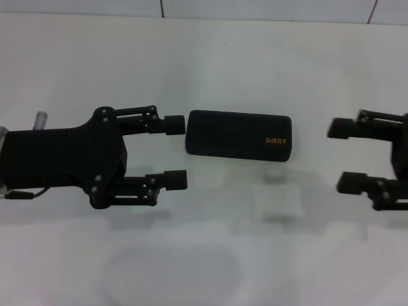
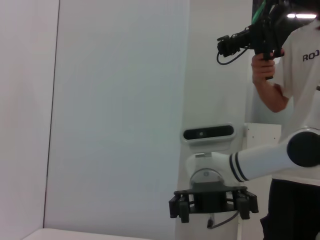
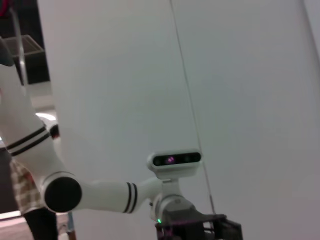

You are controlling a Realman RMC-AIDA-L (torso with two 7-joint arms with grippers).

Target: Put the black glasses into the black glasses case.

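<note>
While the case [image 1: 239, 136] lay shut on the white table [image 1: 204, 57], lid up with its orange lettering toward three o'clock, both arms hung well above it. At nine o'clock from the case the left gripper [image 1: 175, 153] pointed inward, fingers spread apart, the upper fingertip [image 1: 173, 124], seen from above, just beside the case's near end and holding nothing. At three o'clock the right gripper [image 1: 344, 155] faced it from well apart, fingers likewise spread and empty. I could not see the glasses anywhere. Behind the robot, a person [image 2: 295, 60] in a white shirt held up a black jointed arm by its grip.
</note>
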